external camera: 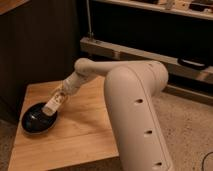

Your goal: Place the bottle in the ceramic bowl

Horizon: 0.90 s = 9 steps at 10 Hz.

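Arm (131,95) stretches leftward and down, low end effector (57,100) clasping the bottle (51,107).

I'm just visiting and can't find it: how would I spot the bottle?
Find the wooden table, then the dark bowl near its left edge. Over the bowl's rim, the arm's gripper holds the bottle: small, slim, whitish and tilted, unlike the round, dark bowl beneath.

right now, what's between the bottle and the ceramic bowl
Nothing shows between them in the camera view: the bottle, tilted in the gripper, hangs at the right rim of the ceramic bowl.
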### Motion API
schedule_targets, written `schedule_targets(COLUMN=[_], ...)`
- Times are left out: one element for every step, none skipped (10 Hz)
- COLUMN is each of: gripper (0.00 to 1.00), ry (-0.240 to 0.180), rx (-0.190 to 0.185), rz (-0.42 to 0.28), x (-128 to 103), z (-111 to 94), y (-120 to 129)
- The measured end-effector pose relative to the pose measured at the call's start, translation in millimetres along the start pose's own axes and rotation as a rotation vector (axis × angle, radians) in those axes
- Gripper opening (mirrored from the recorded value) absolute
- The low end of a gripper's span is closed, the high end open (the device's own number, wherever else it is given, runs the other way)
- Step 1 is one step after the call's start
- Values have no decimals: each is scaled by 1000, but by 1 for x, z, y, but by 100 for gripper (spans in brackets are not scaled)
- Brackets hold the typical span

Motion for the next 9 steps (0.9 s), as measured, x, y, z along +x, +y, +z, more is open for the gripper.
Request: schedule_targets(gripper=[0,0,0,0,0,0,0,0,0], ry=[27,46,60,66,54,33,17,-4,-8], rx=[-10,-21,-30,-41,-59,-79,-92,-115,-127], rz=[-21,-45,-76,-112,-154,-202,-239,-290,-310], x=[2,6,10,15,16,17,17,17,15], z=[5,9,13,16,16,17,17,22,25], y=[3,8,13,15,16,16,16,16,17])
